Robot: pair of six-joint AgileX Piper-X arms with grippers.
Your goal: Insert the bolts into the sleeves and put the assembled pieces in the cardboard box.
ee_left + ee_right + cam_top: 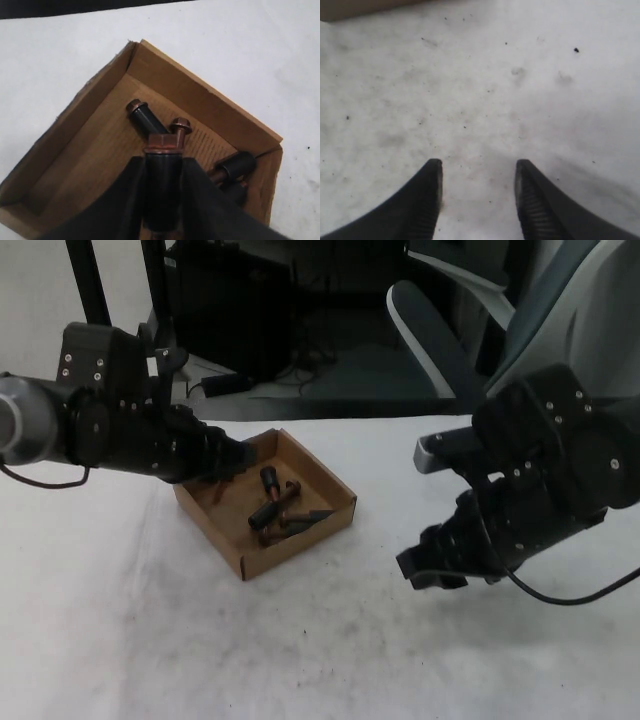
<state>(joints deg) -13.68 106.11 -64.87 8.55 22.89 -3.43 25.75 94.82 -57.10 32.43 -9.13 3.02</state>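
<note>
The cardboard box [338,521] sits on the white bench, left of centre, and holds several assembled bolt-and-sleeve pieces [275,508]. My left gripper [228,466] hangs over the box's left corner, shut on an assembled piece: a black sleeve [161,185] with a copper bolt head [163,143] on top. Below it in the box [210,107] lie other pieces [145,116], one at the far corner [234,166]. My right gripper [477,192] stands open just above bare bench, to the right of the box [432,568], with nothing between its fingers.
The white bench cover [330,650] spreads wide in front of and around the box. Behind the bench stand a dark cabinet [240,300] and a chair [450,330].
</note>
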